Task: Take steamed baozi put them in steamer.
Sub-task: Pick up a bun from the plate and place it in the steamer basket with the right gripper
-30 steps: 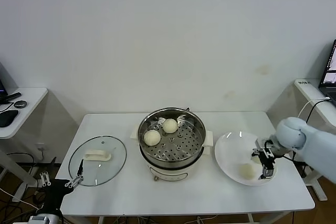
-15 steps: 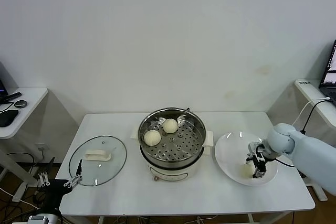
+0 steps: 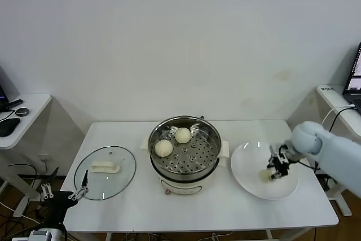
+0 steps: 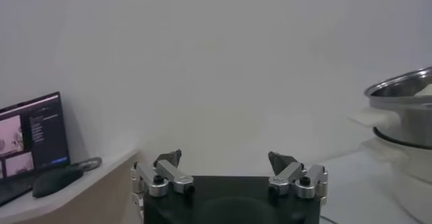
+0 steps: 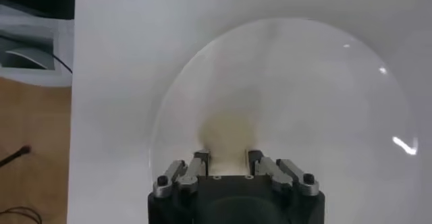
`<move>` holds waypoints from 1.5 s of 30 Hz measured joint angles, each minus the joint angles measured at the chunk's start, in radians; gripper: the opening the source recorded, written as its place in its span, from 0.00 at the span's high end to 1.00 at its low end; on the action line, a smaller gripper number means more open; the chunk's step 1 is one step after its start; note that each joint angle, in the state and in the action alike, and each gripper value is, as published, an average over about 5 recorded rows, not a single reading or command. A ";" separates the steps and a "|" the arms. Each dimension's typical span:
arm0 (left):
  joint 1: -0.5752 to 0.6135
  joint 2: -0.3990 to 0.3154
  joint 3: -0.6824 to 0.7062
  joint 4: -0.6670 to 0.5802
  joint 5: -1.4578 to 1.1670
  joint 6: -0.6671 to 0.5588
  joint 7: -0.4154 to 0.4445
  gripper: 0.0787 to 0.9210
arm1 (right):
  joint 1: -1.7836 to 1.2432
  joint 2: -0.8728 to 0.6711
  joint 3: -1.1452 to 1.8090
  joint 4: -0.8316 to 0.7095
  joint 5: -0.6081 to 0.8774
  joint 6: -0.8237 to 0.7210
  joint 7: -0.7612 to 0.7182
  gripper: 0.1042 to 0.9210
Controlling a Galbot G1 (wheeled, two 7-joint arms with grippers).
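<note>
Right gripper [image 3: 274,171] over the white plate [image 3: 248,180] near the table's right edge, its fingers [image 5: 200,161] closed around a steamed baozi [image 5: 226,134]. Two more baozi [image 3: 163,148] [image 3: 183,135] already rest on the perforated tray of the steamer [image 3: 184,148] at the table's centre. Glass lid [image 3: 105,172] lies by the left edge. Left gripper [image 4: 229,175] hangs parked beside the table's left edge, jaws apart. Good practice, judged from here: grip softly to avoid denting the dough, lift clear of the steel rim, and lower onto a bare patch of tray.
</note>
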 measured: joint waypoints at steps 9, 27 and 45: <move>-0.010 0.007 0.002 -0.003 -0.007 0.001 0.000 0.12 | 0.320 0.056 -0.143 0.029 0.155 0.030 -0.034 0.60; 0.012 -0.016 -0.027 -0.026 -0.004 -0.003 -0.002 0.12 | 0.554 0.427 -0.375 0.074 0.257 0.275 0.041 0.53; 0.017 -0.026 -0.035 -0.030 -0.006 -0.002 -0.005 0.12 | 0.495 0.604 -0.480 0.034 0.029 0.623 0.063 0.46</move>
